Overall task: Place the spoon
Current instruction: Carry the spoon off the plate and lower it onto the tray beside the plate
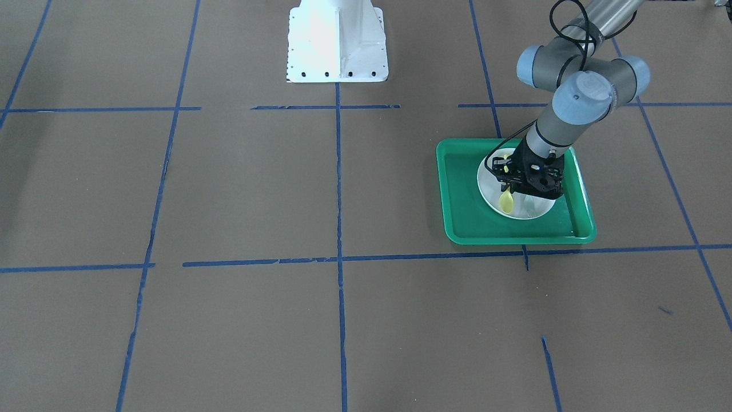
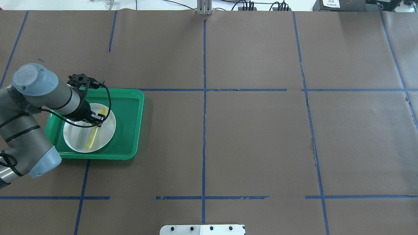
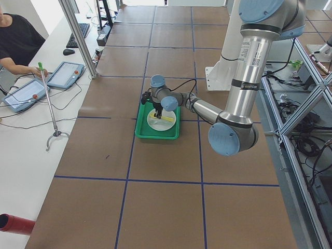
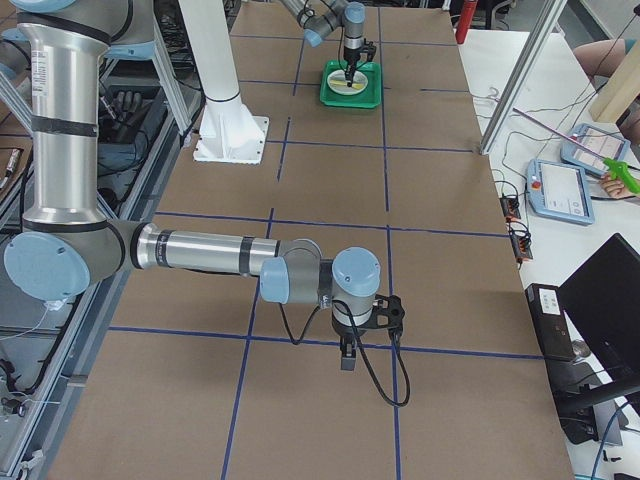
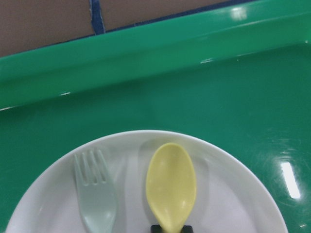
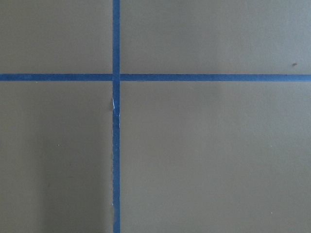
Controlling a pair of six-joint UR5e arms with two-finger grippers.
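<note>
Spoon [image 5: 171,187] up close: its yellow bowl lies on the white plate [image 5: 243,189] beside the fork [image 5: 95,199], in the green tray [image 5: 194,97] near the counter's left edge, with the handle running back toward the robot's edge. Left gripper [image 2: 98,121] sits directly over the neck; it is pinching the spoon. Right gripper [image 4: 347,360] — whether pinching or spread is unreadable — hangs well apart.

Spoon [image 5: 171,187] handle past wrist view's bottom edge, probably inside left claw [image 2: 99,119].

UR mark on left arm's joint cap [image 2: 32,79], other labels unreadable
</note>
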